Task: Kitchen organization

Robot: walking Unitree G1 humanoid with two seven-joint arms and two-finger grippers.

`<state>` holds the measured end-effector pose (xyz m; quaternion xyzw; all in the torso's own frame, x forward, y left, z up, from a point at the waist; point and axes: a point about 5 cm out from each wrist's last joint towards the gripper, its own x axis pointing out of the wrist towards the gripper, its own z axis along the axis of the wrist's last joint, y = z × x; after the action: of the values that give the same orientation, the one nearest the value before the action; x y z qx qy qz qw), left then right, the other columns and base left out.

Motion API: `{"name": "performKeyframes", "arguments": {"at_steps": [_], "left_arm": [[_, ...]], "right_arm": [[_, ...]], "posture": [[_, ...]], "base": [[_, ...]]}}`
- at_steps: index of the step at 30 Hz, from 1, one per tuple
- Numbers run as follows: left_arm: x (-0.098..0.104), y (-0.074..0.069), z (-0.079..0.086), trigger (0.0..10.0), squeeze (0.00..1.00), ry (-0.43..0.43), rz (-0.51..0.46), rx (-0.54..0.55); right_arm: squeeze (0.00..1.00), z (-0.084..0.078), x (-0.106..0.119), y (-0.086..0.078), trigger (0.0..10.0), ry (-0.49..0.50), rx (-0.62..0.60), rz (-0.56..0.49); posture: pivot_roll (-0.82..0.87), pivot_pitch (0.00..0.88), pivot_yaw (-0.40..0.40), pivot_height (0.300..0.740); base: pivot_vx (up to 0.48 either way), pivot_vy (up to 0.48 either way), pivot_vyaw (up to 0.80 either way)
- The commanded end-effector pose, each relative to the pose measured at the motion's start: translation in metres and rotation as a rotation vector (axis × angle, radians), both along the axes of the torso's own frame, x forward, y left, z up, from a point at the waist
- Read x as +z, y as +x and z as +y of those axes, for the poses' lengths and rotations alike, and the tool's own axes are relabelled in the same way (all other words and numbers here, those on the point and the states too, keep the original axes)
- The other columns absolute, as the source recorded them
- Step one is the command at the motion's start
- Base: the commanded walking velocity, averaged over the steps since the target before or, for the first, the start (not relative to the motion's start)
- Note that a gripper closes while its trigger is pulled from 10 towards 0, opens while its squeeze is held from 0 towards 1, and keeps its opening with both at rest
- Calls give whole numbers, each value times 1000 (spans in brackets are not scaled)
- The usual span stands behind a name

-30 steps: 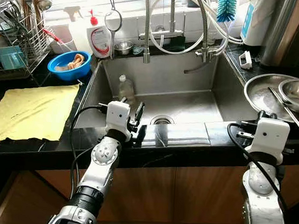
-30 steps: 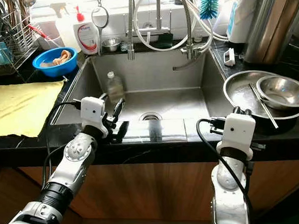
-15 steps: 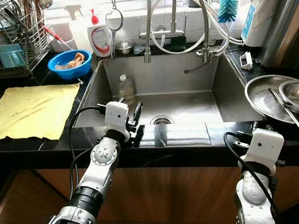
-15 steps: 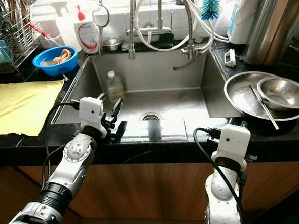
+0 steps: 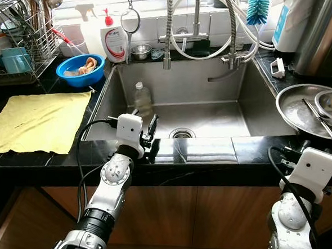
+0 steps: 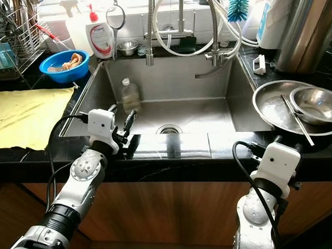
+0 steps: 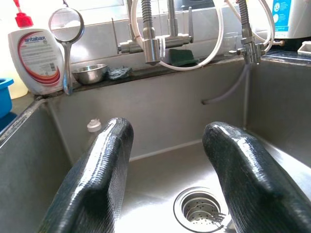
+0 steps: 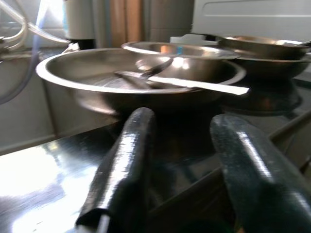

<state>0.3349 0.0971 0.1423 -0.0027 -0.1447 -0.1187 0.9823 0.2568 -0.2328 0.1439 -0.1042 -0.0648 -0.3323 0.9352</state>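
My left gripper (image 5: 153,136) hovers open and empty over the front rim of the steel sink (image 5: 211,119). In the left wrist view its fingers (image 7: 104,165) frame the drain (image 7: 204,208). A clear plastic bottle (image 5: 140,98) stands in the sink's left rear corner. On the right counter a wide steel plate (image 5: 294,110) holds a steel bowl (image 5: 330,105) and a flat utensil (image 5: 319,121). My right gripper (image 8: 182,121) is open and empty, low at the counter's edge and facing the plate (image 8: 141,73).
A yellow cloth (image 5: 36,119) lies on the left counter. Behind it are a blue bowl (image 5: 79,71), a dish rack (image 5: 19,42) and a soap bottle (image 5: 116,39). The faucet hoses (image 5: 205,31) hang over the sink's back. A small steel bowl (image 5: 140,51) sits on the ledge.
My right arm has sunk lower and moved right, away from the sink's front edge. The left arm has held still. The camera has shifted slightly.
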Motion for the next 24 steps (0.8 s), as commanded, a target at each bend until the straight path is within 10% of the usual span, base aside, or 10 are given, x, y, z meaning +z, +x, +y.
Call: {"name": "performKeyframes", "arguments": {"at_steps": [1, 24], "left_arm": [[-4, -1, 4, 10000, 0, 16, 4, 6], [0, 3, 7, 10000, 0, 19, -3, 18]], "right_arm": [[0, 1, 8, -2, 10000, 3, -9, -38], [0, -5, 18, 4, 10000, 32, -66, -90]], "posture": [[-313, 0, 131, 740], [-306, 0, 134, 740]], "base": [[0, 0, 0], [0, 0, 0]]}}
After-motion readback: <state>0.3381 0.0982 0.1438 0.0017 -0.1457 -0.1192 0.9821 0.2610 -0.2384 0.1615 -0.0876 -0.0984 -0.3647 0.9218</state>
